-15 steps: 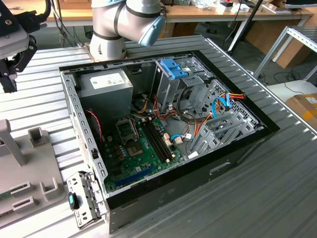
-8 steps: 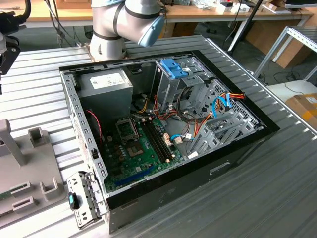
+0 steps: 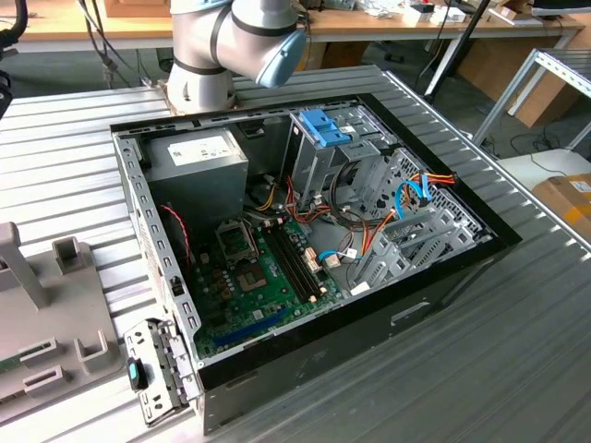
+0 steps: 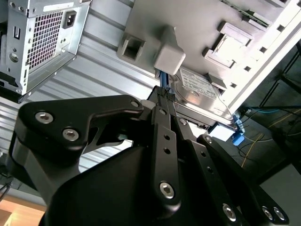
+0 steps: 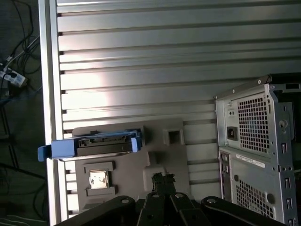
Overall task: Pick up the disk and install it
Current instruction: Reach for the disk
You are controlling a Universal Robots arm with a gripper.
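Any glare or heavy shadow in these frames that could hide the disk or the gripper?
First wrist view: a bright glare patch on the slatted table beside the disk, which itself is evenly lit. Second wrist view: the grey holder washes out to near white at one end, with the black gripper dark against it. Exterior view: even light, some shade inside the computer case.

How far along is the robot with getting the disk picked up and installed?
Nothing looks done yet: the disk sits in the grey fixture, outside the open computer case. In hand: the gripper is shut and empty, close to the fixture but apart from the disk. Left: both the pickup and the install.
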